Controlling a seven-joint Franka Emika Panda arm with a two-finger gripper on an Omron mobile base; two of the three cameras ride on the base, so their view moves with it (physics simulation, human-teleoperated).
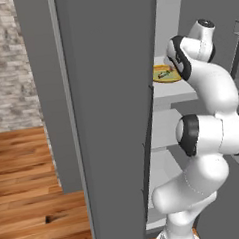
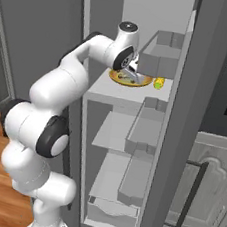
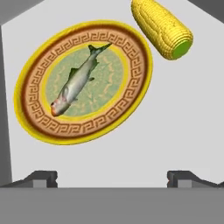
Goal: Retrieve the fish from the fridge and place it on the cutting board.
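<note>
Fish [image 3: 75, 83] lies on a yellow-rimmed plate [image 3: 131, 41] on an upper shelf [image 3: 144, 144] of the open fridge [image 2: 198, 95], head toward the lower left of the hand view and tail toward the upper right. The body runs diagonally across the plate's green centre, its head and tail tip reaching the brown key-pattern band. A cob of corn [image 3: 162, 28] sits on the shelf just beside the plate, apart from the fish.

The gripper [image 3: 113, 177] hangs above the shelf with its jaws spread wide and nothing between them; its two dark fingertips [image 3: 41, 177] stand near the plate's edge, and the fish is off to one side of their midline, not between them.

To take the fish well, I'd say the hand should shift across until the fish's thick middle sits between the tips, then turn so the jaws close across the narrow body rather than along it. It should come straight down, stopping short of pressing into the plate, since a slim thing lying flat could slip or tip the plate. Keeping away from the corn matters too.

The board isn't where I can see it, so the carrying is yet to come.

No brand, label or readable writing anywhere; the plate carries only its ornamental border.
</note>
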